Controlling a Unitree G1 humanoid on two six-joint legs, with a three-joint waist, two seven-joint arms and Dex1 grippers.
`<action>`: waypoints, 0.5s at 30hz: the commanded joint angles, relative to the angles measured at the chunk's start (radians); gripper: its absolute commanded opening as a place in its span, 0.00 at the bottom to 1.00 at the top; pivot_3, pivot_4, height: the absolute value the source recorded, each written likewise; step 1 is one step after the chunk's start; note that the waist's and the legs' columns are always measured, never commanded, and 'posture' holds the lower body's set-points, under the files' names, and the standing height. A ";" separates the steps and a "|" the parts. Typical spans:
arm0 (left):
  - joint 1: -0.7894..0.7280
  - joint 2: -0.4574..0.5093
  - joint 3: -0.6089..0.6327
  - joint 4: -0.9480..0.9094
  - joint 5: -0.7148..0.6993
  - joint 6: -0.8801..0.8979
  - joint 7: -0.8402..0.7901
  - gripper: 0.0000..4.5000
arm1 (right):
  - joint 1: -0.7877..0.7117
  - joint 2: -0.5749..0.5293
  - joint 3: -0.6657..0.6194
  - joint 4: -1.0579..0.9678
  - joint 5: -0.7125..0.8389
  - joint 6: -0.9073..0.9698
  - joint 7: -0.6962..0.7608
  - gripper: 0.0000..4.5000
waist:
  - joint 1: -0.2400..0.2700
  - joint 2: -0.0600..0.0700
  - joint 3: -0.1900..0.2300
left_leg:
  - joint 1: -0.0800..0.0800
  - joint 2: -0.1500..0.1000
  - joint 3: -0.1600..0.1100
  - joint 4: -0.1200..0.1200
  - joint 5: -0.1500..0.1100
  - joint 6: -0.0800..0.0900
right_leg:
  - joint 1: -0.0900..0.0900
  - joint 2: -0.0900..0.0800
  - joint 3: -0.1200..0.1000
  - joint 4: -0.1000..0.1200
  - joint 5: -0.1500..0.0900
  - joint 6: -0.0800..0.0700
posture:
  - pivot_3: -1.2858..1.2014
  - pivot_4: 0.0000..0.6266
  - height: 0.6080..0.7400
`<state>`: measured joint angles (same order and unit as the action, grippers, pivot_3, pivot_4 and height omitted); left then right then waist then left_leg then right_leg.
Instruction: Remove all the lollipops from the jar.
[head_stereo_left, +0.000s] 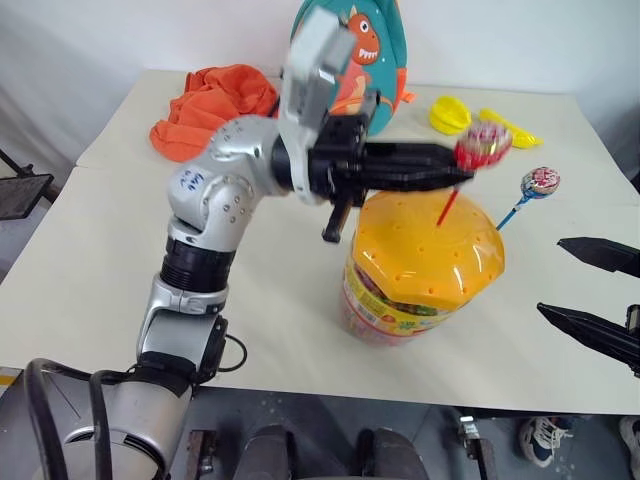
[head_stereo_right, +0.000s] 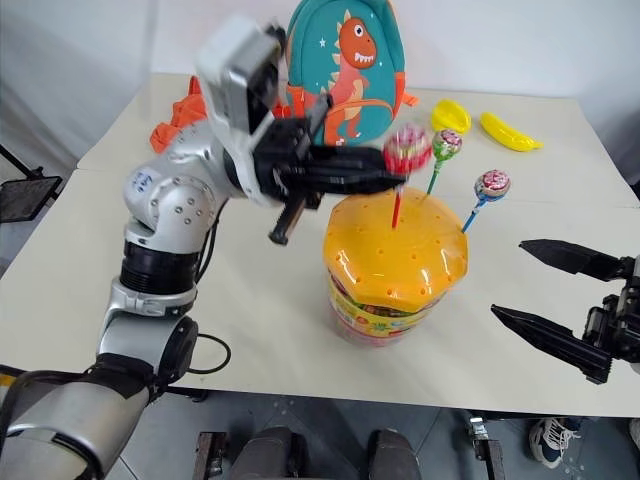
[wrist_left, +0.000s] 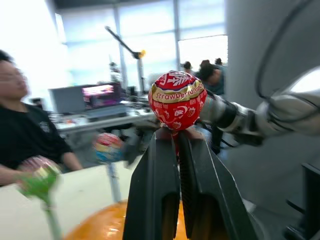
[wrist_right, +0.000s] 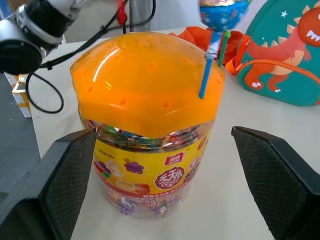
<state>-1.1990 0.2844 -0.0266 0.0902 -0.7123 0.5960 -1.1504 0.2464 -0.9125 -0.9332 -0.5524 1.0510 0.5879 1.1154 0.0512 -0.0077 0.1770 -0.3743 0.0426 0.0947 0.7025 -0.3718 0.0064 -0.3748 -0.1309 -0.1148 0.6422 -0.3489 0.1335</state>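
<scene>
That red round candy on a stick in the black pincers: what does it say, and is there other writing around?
"Strawber…": on the gold band of the red-wrapped lollipop held in the shut left gripper; the rest curves out of sight.
Red round logo on the label of the clear plastic jar with orange domed lid: characters too small to read.
Small print at that label's edge: unreadable.

A: Where do the head views look from?
B: Above, facing forward and down over the counter (head_stereo_left: 300, 330); both share the jar (head_stereo_right: 395, 270).
A: And the wrists?
B: Left looks level along its pincer (wrist_left: 172, 137); right sits close beside the jar.
</scene>
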 joint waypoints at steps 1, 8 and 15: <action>-0.063 0.074 0.051 0.051 0.069 0.027 0.115 0.01 | 0.000 -0.007 -0.029 -0.024 0.017 -0.009 -0.005 1.00 | -0.002 0.000 0.000 | 0.000 0.000 0.000 0.000 0.000 0.000 | 0.000 0.000 0.000 0.000 0.000 0.000 | 0.52 0.24 1.00; -0.048 0.310 0.019 0.049 0.204 0.343 0.345 0.01 | -0.007 -0.026 -0.002 0.007 -0.003 -0.009 0.023 1.00 | -0.007 0.000 0.000 | 0.002 0.000 -0.002 -0.002 0.000 0.000 | 0.000 0.000 0.000 0.000 0.000 0.000 | 0.52 0.24 1.00; 0.150 0.543 -0.128 -0.007 0.356 0.549 0.413 0.01 | -0.050 -0.060 0.055 0.052 -0.007 0.008 0.041 1.00 | -0.008 -0.001 0.000 | 0.002 0.000 -0.001 -0.003 0.000 0.000 | -0.001 0.000 0.001 0.001 0.000 0.000 | 0.52 0.24 1.00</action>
<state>-1.0494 0.7998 -0.1484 0.1275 -0.3889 1.1248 -0.7536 0.2068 -0.9562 -0.8694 -0.5020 1.0358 0.5927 1.1468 0.0428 -0.0082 0.1773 -0.3727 0.0427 0.0945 0.7000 -0.3717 0.0062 -0.3753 -0.1307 -0.1142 0.6428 -0.3490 0.1335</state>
